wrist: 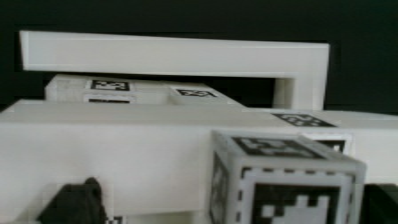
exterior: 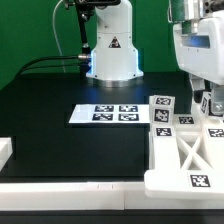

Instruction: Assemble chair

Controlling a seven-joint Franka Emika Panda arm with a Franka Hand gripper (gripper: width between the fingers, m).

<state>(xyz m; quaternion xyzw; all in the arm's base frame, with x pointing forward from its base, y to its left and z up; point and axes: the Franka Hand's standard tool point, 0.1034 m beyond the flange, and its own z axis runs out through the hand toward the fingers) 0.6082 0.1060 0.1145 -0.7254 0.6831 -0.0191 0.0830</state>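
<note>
Tagged chair block (wrist: 285,180), bottom cropped

Fingers (exterior: 213,106) hang over chair parts (exterior: 185,150) at exterior view's right. X panel (exterior: 190,160) lies just below fingers, w/ small blocks (exterior: 163,104) beside them. Marker board (exterior: 105,114) lies apart on surface (exterior: 60,130), twd the left.

White chair parts (exterior: 180,150) bear black-and-white square tags on a black table (exterior: 60,100).

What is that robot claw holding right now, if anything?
Nothing: the gripper hangs open above the white plastic chair parts, gripping none of them.
</note>
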